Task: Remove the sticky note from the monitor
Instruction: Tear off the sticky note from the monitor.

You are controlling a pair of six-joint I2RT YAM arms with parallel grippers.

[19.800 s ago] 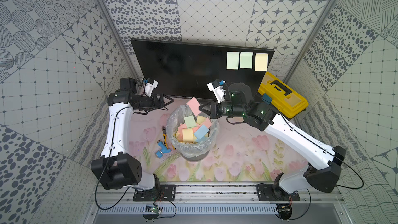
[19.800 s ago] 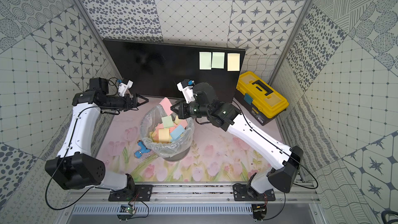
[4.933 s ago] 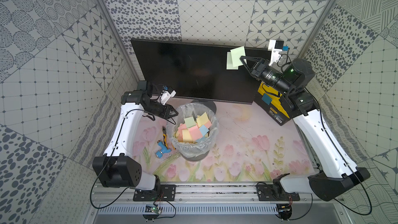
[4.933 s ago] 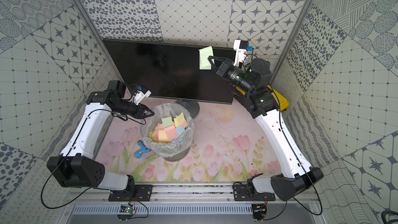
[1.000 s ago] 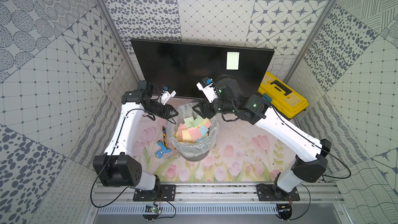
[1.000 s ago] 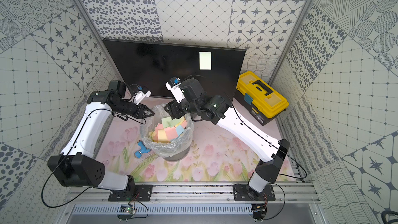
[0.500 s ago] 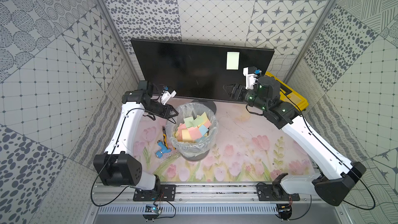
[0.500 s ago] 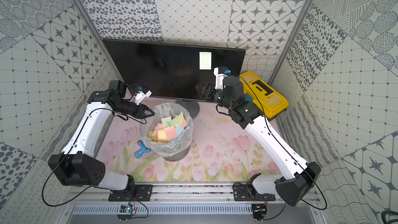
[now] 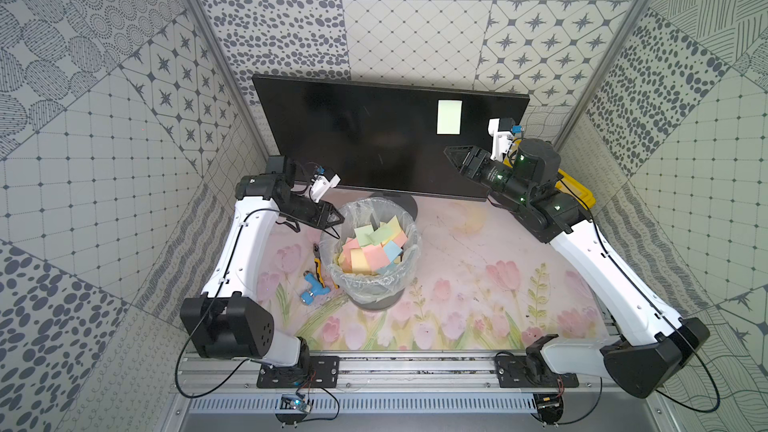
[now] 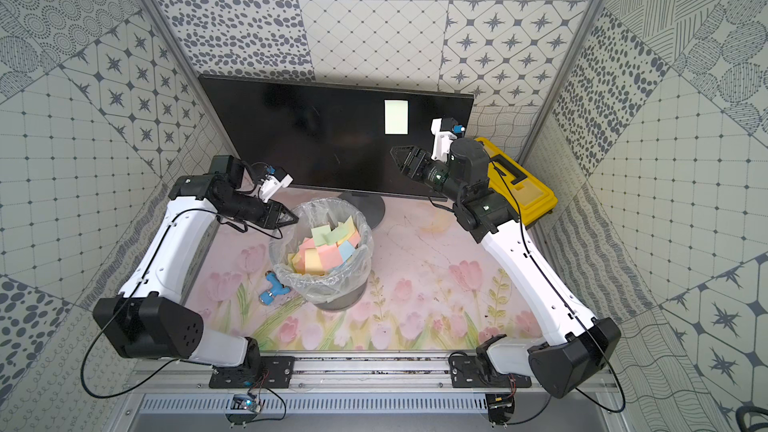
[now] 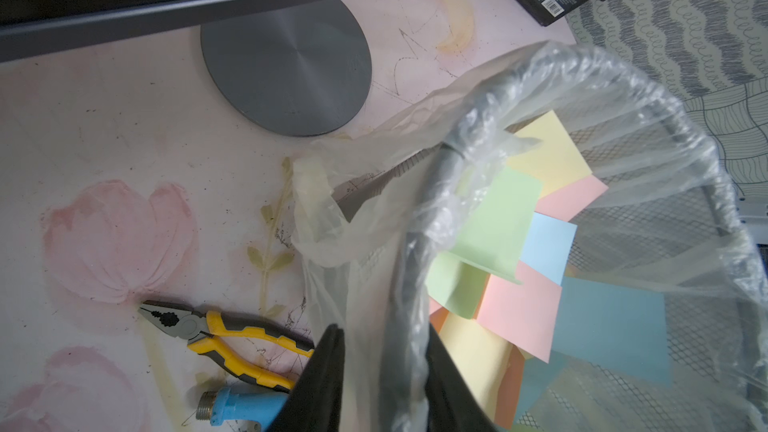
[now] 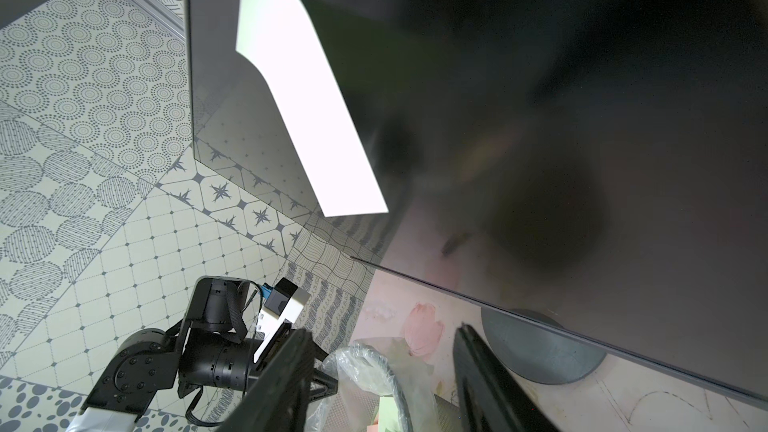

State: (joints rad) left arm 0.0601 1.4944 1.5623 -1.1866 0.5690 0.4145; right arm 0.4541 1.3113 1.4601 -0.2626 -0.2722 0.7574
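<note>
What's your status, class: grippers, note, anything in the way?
Left gripper shut on bin rim. Right gripper open, empty, short of note. One green note on monitor. Path looks clear.

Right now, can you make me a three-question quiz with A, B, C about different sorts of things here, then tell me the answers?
1. Where on the monitor is the sticky note? A. High up, toward the yellow toolbox. B. Bottom middle. C. On its stand.
2. How many notes are stuck on the monitor? A. Three. B. One. C. None.
3. What is the left end effector doing? A. Hanging open. B. Pinching a note. C. Shut on the rim of the trash bin.
Answers: 1 A, it sits high on the screen's toolbox end. 2 B, both top views show one pale green note. 3 C, the left wrist view shows the lined rim between its fingers.
</note>
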